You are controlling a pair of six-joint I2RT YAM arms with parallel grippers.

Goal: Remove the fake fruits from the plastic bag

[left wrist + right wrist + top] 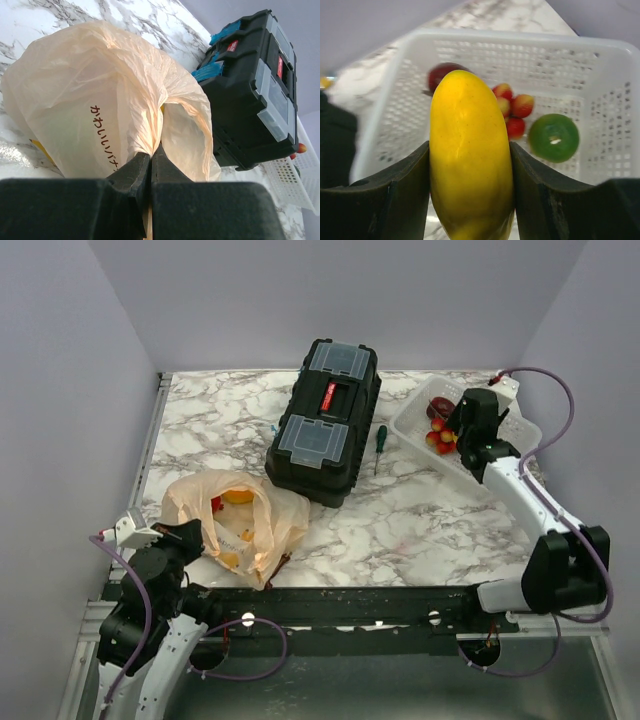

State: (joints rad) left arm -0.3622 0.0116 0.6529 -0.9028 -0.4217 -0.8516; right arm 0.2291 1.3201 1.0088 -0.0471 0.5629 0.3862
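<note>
fingers (405, 195) of the right gripper (469, 160) are clamped on a yellow fruit (467, 115), one pad on each long flank, and hold it over the white basket (600, 65) at the far right of the table (420, 515). inside the basket lie a green fruit (553, 137), a red-yellow grape cluster (512, 112) and a dark red fruit (442, 75). the left gripper (151, 157) is pinched tight on a gathered fold of the plastic bag (75, 90), which sits at the near left of the table, near the black toolbox (325, 420). a green-handled screwdriver (379, 448) lies between toolbox and basket. through the bag's open mouth the top view shows a yellow-orange fruit (237, 497), a bit of red beside it and another yellow piece (230, 560) lower down, so i judge the job partway done. the fruits look hard, glossy and light. their smooth skin would likely slip if gripped near a tapered end, so the widest middle, as on the yellow one, seems the safer hold. the bag is thin, limp and crinkly. it would probably collapse and drag along with anything lifted out unless it is pinned, and the fold in the left fingers looks a fair anchor for that.
</note>
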